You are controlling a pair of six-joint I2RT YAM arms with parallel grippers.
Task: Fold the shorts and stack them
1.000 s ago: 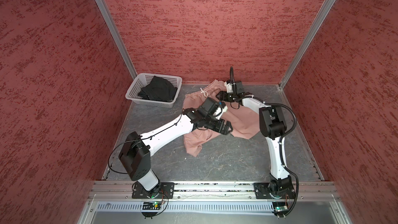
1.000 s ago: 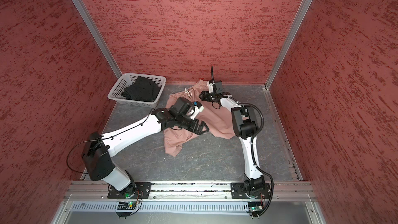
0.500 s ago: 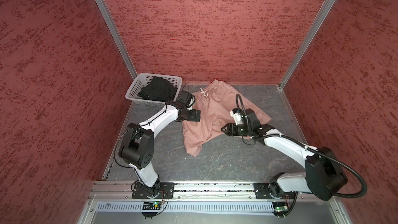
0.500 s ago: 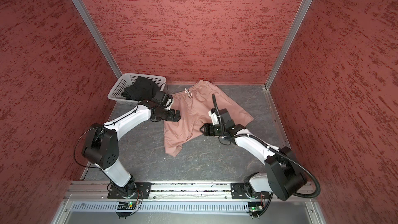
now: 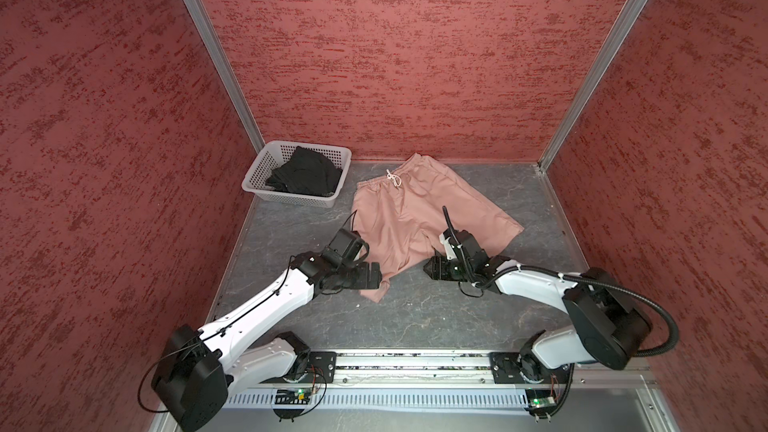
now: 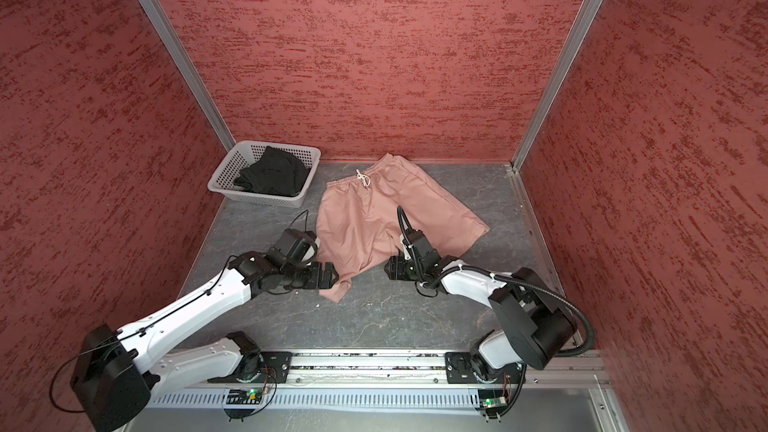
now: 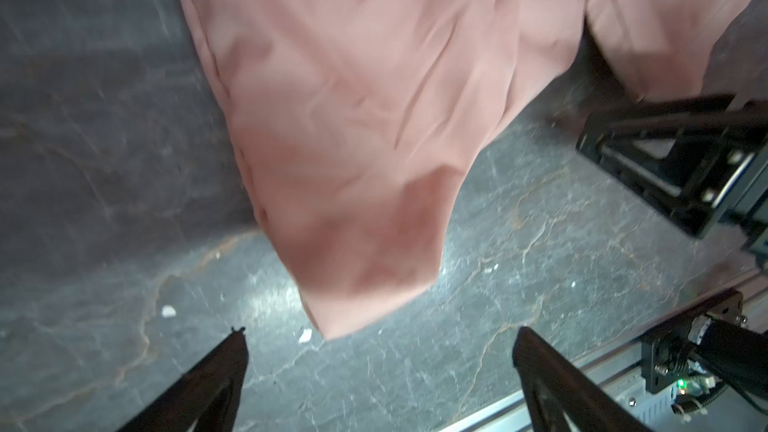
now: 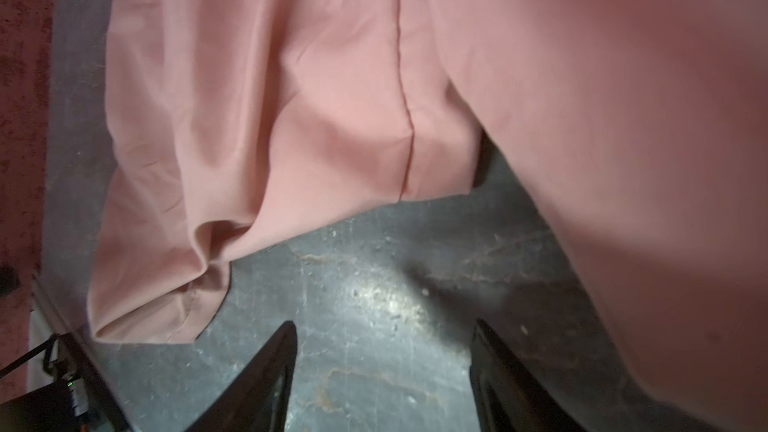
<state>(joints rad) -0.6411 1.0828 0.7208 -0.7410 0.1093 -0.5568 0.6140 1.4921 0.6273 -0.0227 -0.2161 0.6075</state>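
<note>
The dusty pink shorts [image 5: 415,218] [image 6: 386,214] lie spread on the grey table, with the waistband and white drawstring at the far side and the legs pointing toward me. The black shorts [image 5: 305,174] [image 6: 272,174] sit bunched in the white basket. My left gripper [image 5: 376,278] [image 6: 332,278] [image 7: 378,334] is open beside the tip of the near left leg hem, and holds nothing. My right gripper [image 5: 428,272] [image 6: 388,272] [image 8: 384,326] is open over bare table just in front of the crotch, between the two legs. Pink fabric [image 7: 353,139] [image 8: 291,97] shows in both wrist views.
The white perforated basket [image 5: 291,199] [image 6: 257,197] stands at the back left against the wall. Red walls close in three sides. A metal rail [image 5: 415,361] with both arm bases runs along the front edge.
The right gripper has left the waistband area, and both grippers have come toward the front. The left gripper moved from over the shorts down to the near leg hem. The shorts now lie uncovered.
</note>
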